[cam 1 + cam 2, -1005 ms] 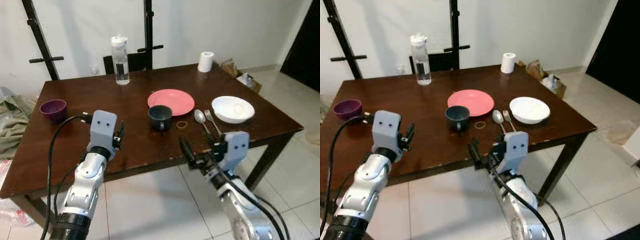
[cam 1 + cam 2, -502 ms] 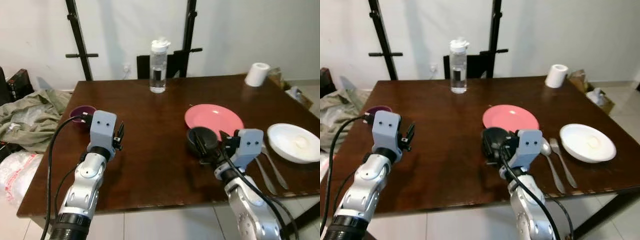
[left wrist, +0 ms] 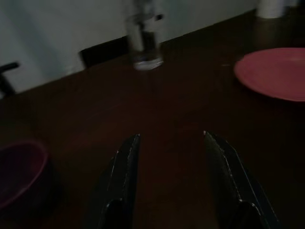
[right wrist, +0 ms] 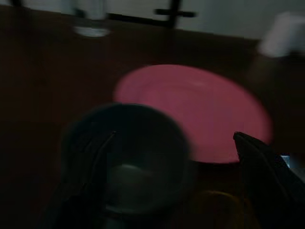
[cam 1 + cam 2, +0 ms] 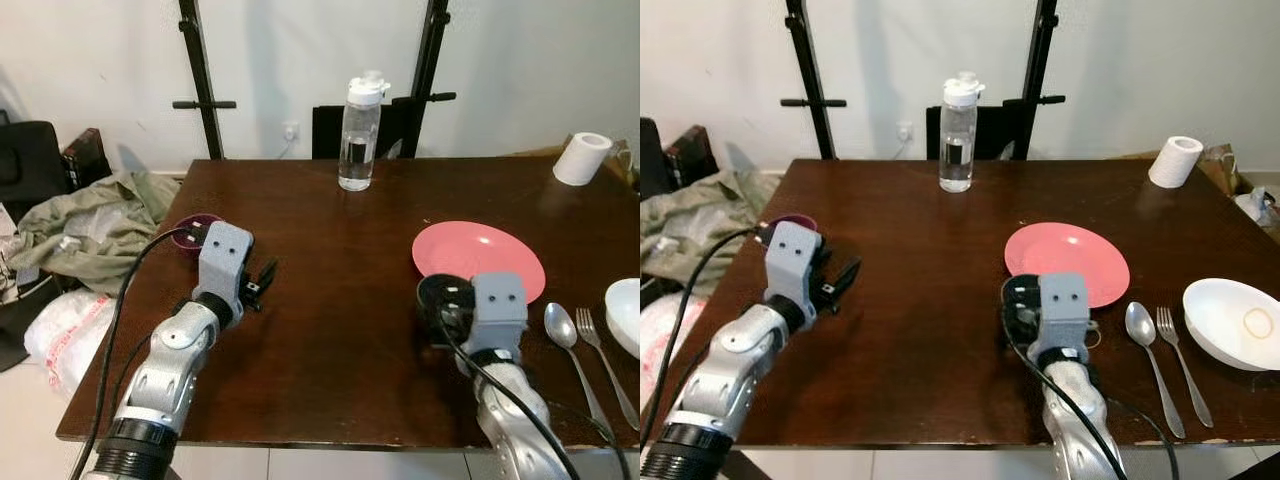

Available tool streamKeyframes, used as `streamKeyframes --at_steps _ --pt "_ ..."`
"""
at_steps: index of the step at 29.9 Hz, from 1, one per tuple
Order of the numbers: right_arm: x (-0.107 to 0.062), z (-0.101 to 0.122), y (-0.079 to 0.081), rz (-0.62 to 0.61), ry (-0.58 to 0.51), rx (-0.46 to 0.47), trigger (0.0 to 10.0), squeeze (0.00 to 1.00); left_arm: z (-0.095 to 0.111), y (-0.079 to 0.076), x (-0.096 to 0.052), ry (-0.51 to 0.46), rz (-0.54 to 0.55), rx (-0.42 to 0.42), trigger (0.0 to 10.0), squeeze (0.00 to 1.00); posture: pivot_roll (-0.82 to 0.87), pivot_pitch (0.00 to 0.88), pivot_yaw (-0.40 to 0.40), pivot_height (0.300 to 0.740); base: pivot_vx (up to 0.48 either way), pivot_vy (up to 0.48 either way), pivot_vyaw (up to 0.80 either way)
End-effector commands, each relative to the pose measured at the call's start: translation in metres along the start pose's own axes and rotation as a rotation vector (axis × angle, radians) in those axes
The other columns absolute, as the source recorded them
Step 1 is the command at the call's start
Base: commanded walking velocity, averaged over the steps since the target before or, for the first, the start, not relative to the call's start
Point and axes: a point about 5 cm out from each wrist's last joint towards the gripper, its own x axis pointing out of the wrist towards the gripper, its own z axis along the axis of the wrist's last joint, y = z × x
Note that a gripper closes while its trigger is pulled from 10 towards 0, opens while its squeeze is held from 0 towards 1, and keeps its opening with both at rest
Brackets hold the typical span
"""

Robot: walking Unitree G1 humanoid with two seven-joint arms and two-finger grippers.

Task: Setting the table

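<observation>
The view has swung left and pulled in over the last second, so that shift is the robot turning and stepping up to the table, not the dishes sliding; the cup sits just near of the pink plate as it did. What has really changed is the right gripper: a second ago it hung off the near edge of the table below the cutlery, and now it has come up over the tabletop and sits right at the dark cup. Its wrist view shows the two black fingers spread wide with only the cup's right side between them, not yet closed on it, so it holds nothing. That reads as the start of a grasp on the cup, the first piece to be placed. The left gripper hovers over bare wood on the left with its fingers parted and empty, the purple bowl just beside it toward the far left edge. The spoon and fork lie side by side to the right of the plate, the white bowl beyond them at the right edge. The water bottle stands upright at the far side, the paper roll at the far right corner.
</observation>
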Motion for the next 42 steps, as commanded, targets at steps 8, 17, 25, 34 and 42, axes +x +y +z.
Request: streamKeyframes --at_steps 8,17,25,34,42 --pt "-0.014 0.008 -0.007 -0.010 0.004 -0.044 10.0 0.00 0.001 0.008 -0.004 0.027 -0.068 0.004 10.0 0.00 0.03 0.096 0.109 0.740 0.000 0.000 0.00" --pt "-0.036 -0.021 0.021 0.180 0.202 0.150 10.0 0.00 -0.003 0.003 0.000 0.087 -0.201 0.002 10.0 0.00 0.03 0.105 0.101 0.740 0.000 0.000 0.00" --pt "-0.035 -0.024 0.018 0.144 0.213 0.211 10.0 0.00 0.013 0.001 0.019 0.053 -0.255 0.042 10.0 0.00 0.03 0.106 0.111 0.740 0.000 0.000 0.00" --pt "-0.021 -0.026 0.023 0.134 0.210 0.214 10.0 0.00 0.016 0.004 0.019 0.038 -0.217 0.051 10.0 0.00 0.05 0.105 0.107 0.740 0.000 0.000 0.00" --pt "-0.014 -0.030 0.027 0.142 0.212 0.210 4.2 0.00 0.012 0.006 0.016 0.038 -0.184 0.040 10.0 0.00 0.07 0.103 0.101 0.740 0.000 0.000 0.00"
